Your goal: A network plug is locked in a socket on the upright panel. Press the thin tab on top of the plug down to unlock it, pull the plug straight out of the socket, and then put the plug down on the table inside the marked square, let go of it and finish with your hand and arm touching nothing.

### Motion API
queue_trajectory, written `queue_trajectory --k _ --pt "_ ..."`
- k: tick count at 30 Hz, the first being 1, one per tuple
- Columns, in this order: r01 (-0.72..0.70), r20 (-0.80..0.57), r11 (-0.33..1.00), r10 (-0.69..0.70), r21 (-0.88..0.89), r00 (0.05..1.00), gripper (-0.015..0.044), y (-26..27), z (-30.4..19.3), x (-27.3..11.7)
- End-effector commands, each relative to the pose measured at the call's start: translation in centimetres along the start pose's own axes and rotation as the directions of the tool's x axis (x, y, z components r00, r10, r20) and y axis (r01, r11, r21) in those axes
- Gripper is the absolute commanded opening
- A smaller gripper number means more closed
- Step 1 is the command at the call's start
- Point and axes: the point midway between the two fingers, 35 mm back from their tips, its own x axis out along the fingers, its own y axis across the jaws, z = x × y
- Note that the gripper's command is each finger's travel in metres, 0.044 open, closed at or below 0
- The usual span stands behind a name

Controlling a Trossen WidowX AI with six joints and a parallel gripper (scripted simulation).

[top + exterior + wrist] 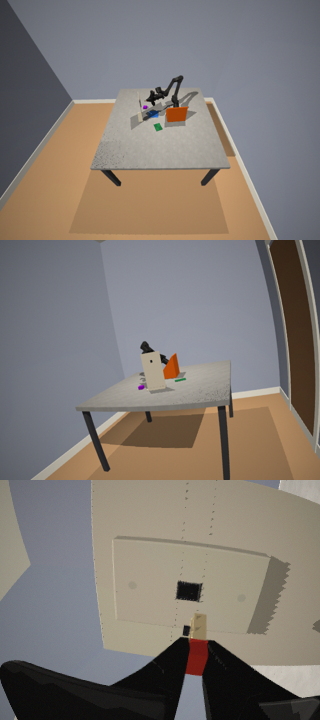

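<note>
My gripper [146, 100] [195, 647] is shut on the red plug [197, 658]. A tan piece [200, 626] juts from the plug's front, past the fingertips. The plug is out of the socket [189, 591], which shows as an empty dark hole in the upright cream panel [140, 117] [154, 371] [132, 639]. The fingertips are in front of the panel with a small gap, well above the table. A flat blue square [155, 115], apparently the marked one, lies on the table between panel and arm base, partly in shadow. The tab's state cannot be told.
A tall orange wedge-shaped block [176, 114] [172, 370] stands near the arm's base. A green flat piece [157, 127] [180, 380] lies in front of the blue square. A small purple block [145, 107] [141, 387] lies beside the panel, on the gripper's side in the top view.
</note>
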Motion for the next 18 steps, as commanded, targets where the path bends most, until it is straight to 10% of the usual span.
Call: queue_trajectory --k 1,18 --pt "-0.002 -0.003 1.000 0.002 -0.003 1.000 0.0000 0.03 -0.08 -0.19" --pt "-0.002 -0.003 1.000 0.002 -0.003 1.000 0.0000 0.03 -0.18 -0.76"
